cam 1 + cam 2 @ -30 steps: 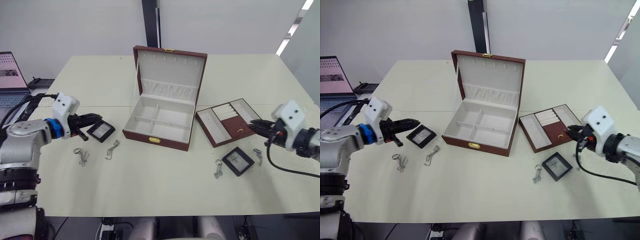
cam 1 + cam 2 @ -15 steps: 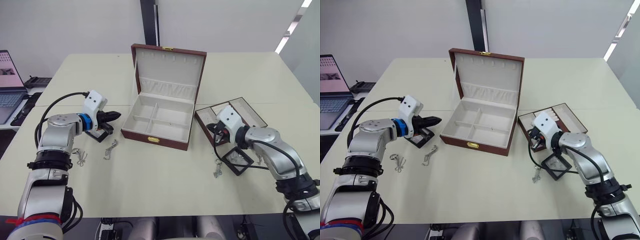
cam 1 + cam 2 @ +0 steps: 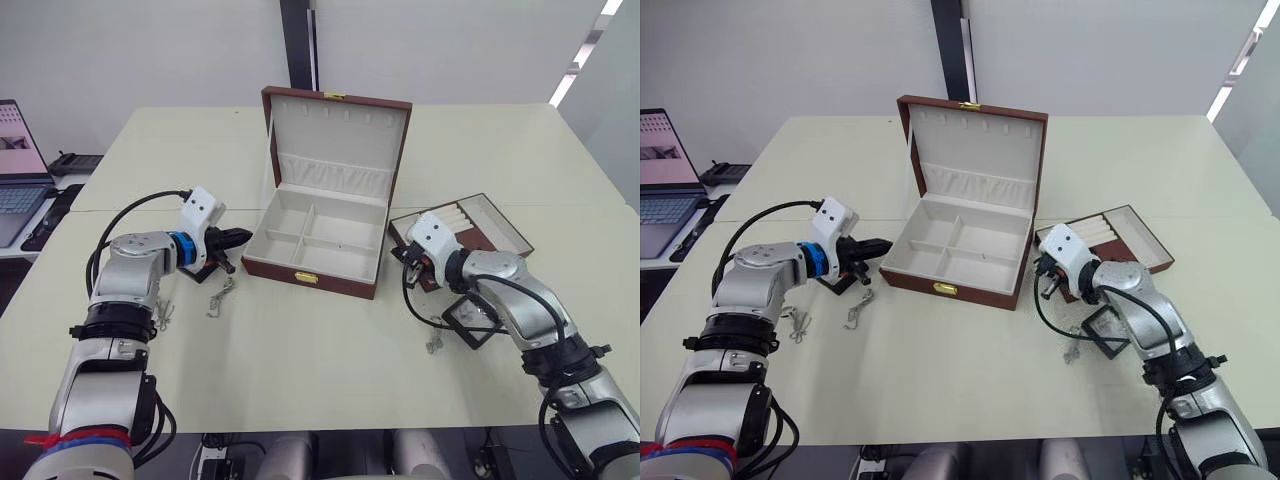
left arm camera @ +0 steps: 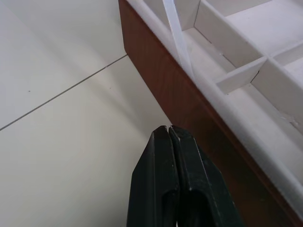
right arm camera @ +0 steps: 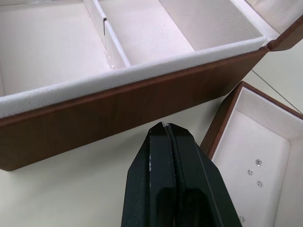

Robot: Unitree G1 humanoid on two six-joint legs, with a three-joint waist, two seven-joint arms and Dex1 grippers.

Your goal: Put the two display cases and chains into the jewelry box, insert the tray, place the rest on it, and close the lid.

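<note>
Nearest, a display case (image 3: pixel 474 321) and chains (image 3: pixel 223 297) lie on the table (image 3: pixel 320 370). Beyond them the left gripper (image 4: pixel 169 134) and right gripper (image 5: pixel 164 128), both with jaws pressed together and empty, flank the jewelry box (image 3: pixel 318 243), whose compartments are bare beneath its raised lid (image 3: pixel 337 135); the tray (image 3: pixel 470 236) sits outside. Apparently no step is complete.

- jewelry box (image 3: pixel 316 243) – reddish-brown, sits mid-table with its lid (image 3: pixel 338 135) standing open, four cream compartments empty
- tray (image 3: pixel 480 232) lies just right of the box
- one display case (image 3: pixel 474 320) lies in front of the tray – the other (image 3: pixel 838 277) left of the box
- chains (image 3: pixel 222 297) near the left case
</note>
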